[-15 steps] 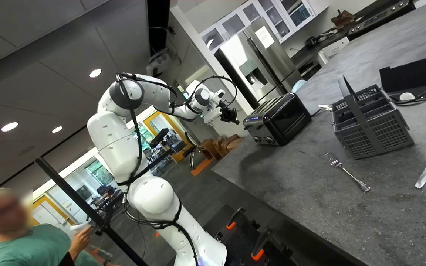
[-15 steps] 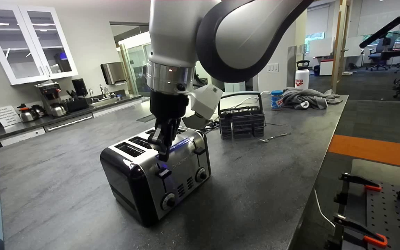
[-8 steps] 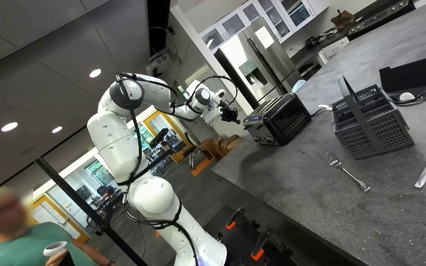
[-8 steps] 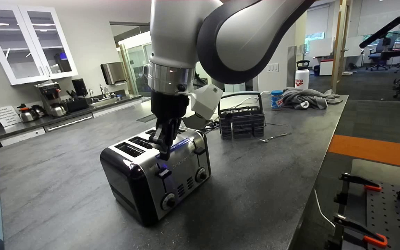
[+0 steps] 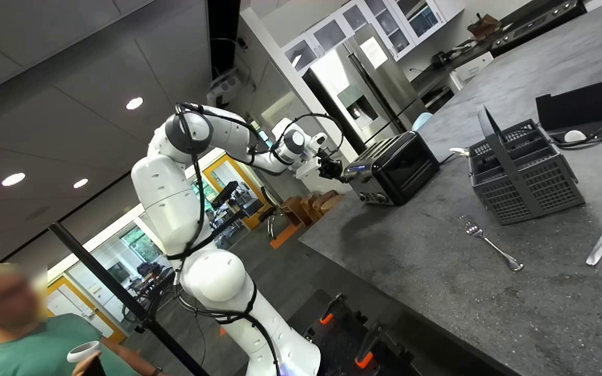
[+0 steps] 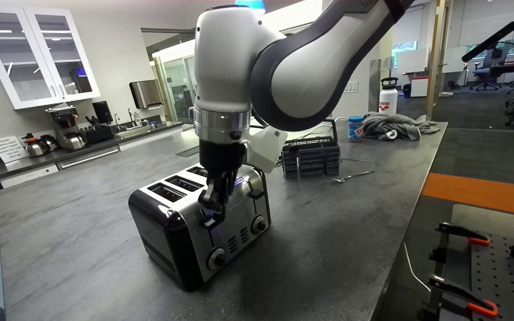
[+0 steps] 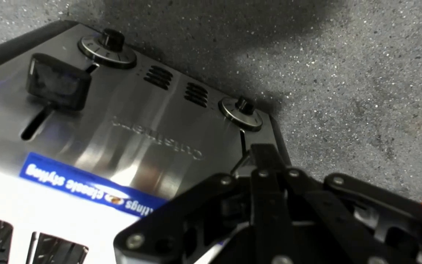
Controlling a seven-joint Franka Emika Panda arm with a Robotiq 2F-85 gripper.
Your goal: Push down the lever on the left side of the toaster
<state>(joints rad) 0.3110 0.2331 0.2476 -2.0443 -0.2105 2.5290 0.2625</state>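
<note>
The toaster (image 6: 167, 240) stands on the counter, black-sided with a metallic top and front; it also shows in an exterior view (image 5: 405, 167). Its left lever (image 6: 208, 223) sits high on its slot, partly covered by my gripper (image 6: 219, 218). In the wrist view the gripper (image 7: 267, 154) is shut with its fingers together and holds nothing. The fingertips are right at the left lever; whether they touch it I cannot tell. In that view the fingers hide most of this lever, below its slot. The right lever (image 7: 59, 82) shows whole there, also up.
The grey slatted rack (image 5: 528, 177) stands beside the toaster. Forks (image 5: 494, 245) lie on the counter (image 5: 437, 292) near it. A flat black tray (image 5: 588, 102) with cables lies behind the rack. A person (image 5: 39, 339) stands behind the arm.
My gripper has moved down and closer to the toaster's front, from above the left lever to right at it. The toaster has not moved.
</note>
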